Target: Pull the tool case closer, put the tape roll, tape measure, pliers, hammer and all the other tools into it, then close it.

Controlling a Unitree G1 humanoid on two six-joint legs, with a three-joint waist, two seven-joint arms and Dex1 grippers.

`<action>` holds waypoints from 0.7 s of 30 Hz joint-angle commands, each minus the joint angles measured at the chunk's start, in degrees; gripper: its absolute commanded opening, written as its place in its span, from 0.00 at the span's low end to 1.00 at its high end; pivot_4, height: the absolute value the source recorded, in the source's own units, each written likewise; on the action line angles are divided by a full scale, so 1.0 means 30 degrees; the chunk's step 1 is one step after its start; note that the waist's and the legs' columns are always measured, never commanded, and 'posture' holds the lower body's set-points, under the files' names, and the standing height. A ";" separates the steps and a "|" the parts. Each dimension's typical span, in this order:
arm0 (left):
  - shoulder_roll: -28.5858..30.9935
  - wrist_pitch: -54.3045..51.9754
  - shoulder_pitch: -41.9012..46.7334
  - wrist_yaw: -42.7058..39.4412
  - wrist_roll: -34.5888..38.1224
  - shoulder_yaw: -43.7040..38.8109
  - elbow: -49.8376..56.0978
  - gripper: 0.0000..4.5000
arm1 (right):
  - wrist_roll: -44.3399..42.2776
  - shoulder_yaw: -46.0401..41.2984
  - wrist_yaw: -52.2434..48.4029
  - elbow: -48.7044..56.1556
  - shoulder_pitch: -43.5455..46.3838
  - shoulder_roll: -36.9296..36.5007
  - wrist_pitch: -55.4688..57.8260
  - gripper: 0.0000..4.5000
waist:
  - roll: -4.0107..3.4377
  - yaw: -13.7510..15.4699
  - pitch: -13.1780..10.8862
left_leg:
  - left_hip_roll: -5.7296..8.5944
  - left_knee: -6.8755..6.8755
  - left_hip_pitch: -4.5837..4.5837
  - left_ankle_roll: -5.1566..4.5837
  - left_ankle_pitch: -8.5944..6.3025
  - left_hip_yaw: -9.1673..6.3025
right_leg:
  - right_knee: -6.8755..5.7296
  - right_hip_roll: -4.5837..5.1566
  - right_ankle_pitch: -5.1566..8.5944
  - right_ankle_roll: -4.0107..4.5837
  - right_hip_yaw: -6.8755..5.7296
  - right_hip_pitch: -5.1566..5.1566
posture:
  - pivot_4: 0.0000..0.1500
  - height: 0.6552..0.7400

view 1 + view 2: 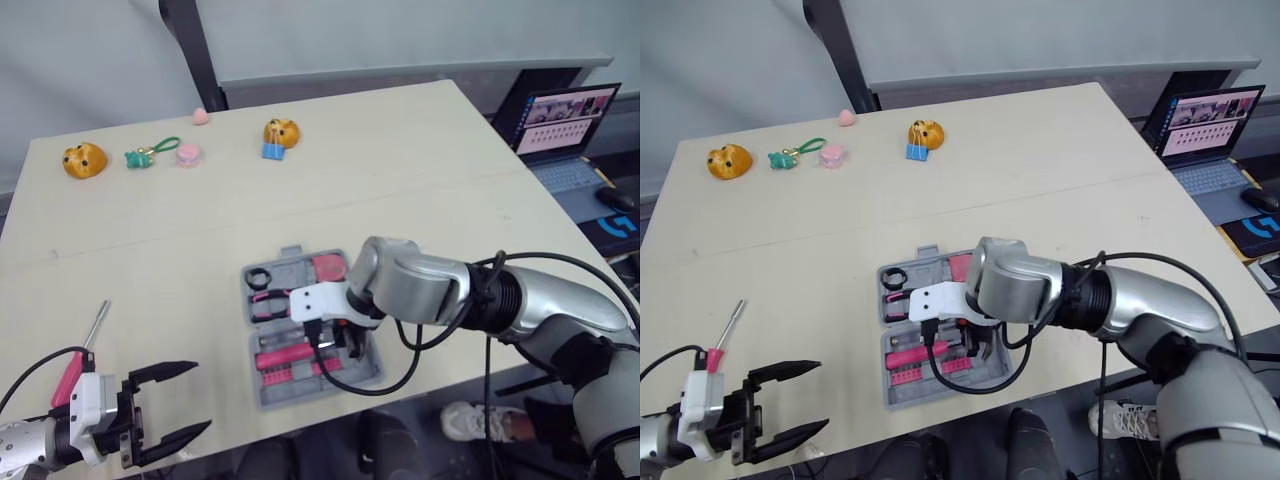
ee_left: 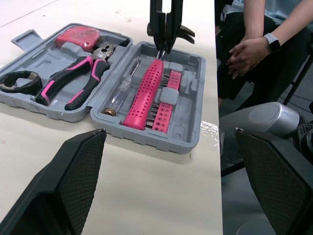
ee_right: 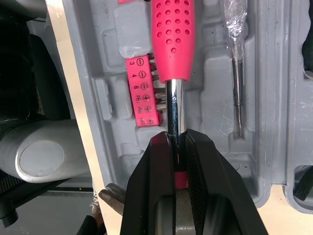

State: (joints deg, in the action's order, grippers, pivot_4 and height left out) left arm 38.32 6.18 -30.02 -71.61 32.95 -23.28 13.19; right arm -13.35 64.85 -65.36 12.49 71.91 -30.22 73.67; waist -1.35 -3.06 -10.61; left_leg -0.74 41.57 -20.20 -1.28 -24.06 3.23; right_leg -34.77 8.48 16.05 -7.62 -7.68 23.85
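The right gripper (image 3: 176, 139) pinches the pink-handled steel hammer (image 3: 171, 39) on its slick shaft beside the heavy head, likely a balanced hold; the left gripper (image 1: 200, 398) stands spread.

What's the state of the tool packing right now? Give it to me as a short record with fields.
case: tool case, open on the table
in case: tape roll, pliers, tape measure, hammer
right gripper: shut on the hammer's metal shaft, handle lying in the case
left gripper: open, empty, at the table's near edge
outside case: screwdriver on the table beside the left gripper
lid: not yet closed
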 commanded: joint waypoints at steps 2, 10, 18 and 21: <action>-0.0065 -0.0066 -0.0154 0.0207 0.0088 -0.0008 0.0669 1.00 | -0.0080 -0.0487 0.0124 -0.0052 -0.0109 0.0261 -0.0314 0.01 | 0.0001 -0.0011 0.0000 | 0.0001 0.0000 0.0002 0.0000 0.0000 0.0002 | -0.0003 -0.0001 0.0000 0.0000 0.0002 0.0000 | 1.00 0.71; -0.0031 -0.0228 -0.0123 0.0386 0.0085 0.0007 0.0871 1.00 | -0.0071 -0.0440 0.0178 -0.0190 -0.0329 0.0337 -0.0406 0.01 | 0.0001 -0.0011 0.0001 | -0.0003 0.0014 0.0002 0.0000 0.0000 0.0003 | -0.0015 0.0000 0.0000 0.0000 0.0004 0.0000 | 1.00 0.71; -0.0078 -0.0435 0.0110 0.0640 0.0053 0.0176 0.1108 1.00 | 0.0002 -0.0570 0.0247 -0.0234 -0.0396 0.0289 -0.0661 0.50 | 0.0001 -0.0004 0.0001 | -0.0003 0.0015 0.0002 0.0001 0.0000 0.0002 | -0.0017 0.0001 0.0000 0.0001 0.0005 0.0000 | 1.00 0.71; -0.0037 -0.0476 0.0183 0.0668 0.0077 0.0244 0.1104 1.00 | -0.0299 -0.1001 -0.0041 0.0142 -0.0118 -0.0127 -0.0404 0.81 | 0.0001 -0.0001 0.0001 | -0.0003 0.0016 0.0001 0.0000 0.0000 0.0001 | -0.0017 0.0005 0.0000 0.0000 0.0008 0.0000 | 1.00 0.71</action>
State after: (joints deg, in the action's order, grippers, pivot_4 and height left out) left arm 38.32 4.80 -29.40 -69.68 32.95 -22.33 15.12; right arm -13.50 64.58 -64.96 11.15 70.81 -30.06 72.46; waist -1.35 -3.07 -10.61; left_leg -0.74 41.61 -20.20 -1.28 -24.06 3.24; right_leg -34.81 8.50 16.05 -7.62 -7.66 23.85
